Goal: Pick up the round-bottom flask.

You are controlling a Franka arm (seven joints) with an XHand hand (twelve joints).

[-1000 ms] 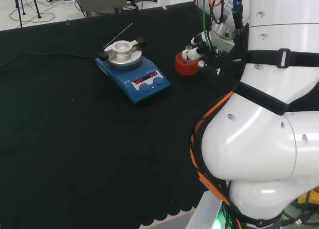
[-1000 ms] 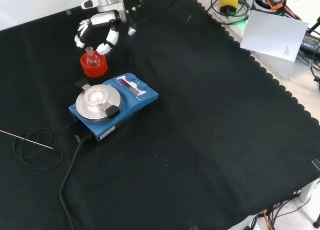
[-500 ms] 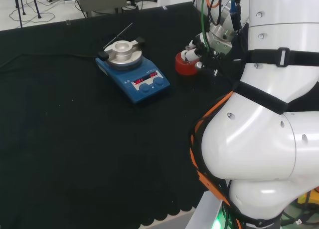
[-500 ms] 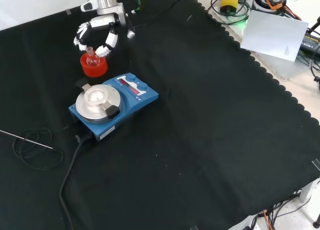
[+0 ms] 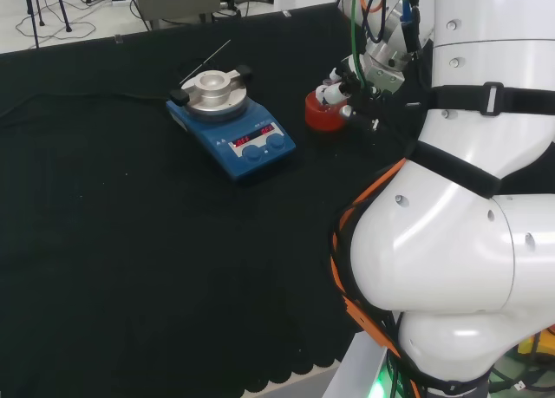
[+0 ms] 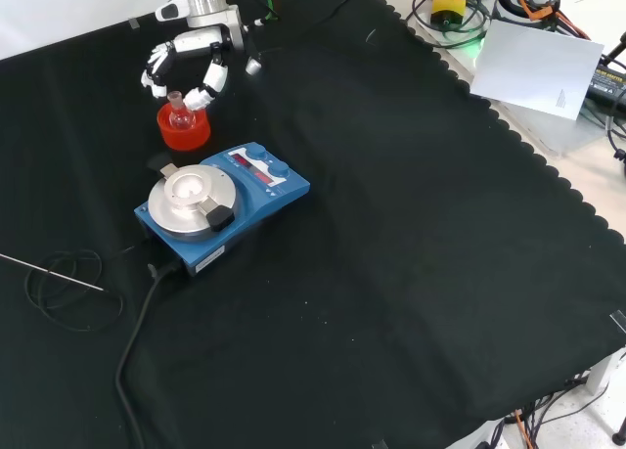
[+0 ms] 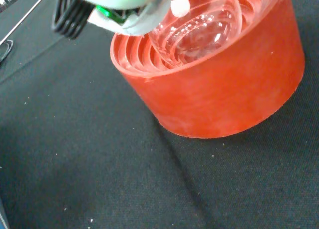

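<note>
On the black cloth of the bench (image 6: 411, 234), at the far left of the front view, a thin metal rod (image 6: 51, 272) lies over a loop of black cable (image 6: 59, 297). To its right sits a blue hotplate stirrer with a round silver top plate (image 6: 220, 205). Just beyond that, higher in the front view, a red ribbed ring stand (image 6: 183, 126) cradles the small clear glass round-bottom flask (image 6: 177, 113), upright, with its short neck poking above the ring. The black and white robot hand (image 6: 186, 63) hangs just behind and above the flask, its fingers curved in an arc either side of the neck with a gap between them; they look close to the glass, but I cannot tell whether any of them touches it, and nothing is held yet. From the wrist view, the flask's bulb (image 7: 199, 27) nests down in the stand's ribs (image 7: 219, 84).

The flask is probably light, stiff, smooth and breakable, so it could slip or crack under a careless pinch. The neck, standing clear of the ring, looks the best place to take hold; then lift straight up so the bulb clears the stand without dragging it along.
</note>
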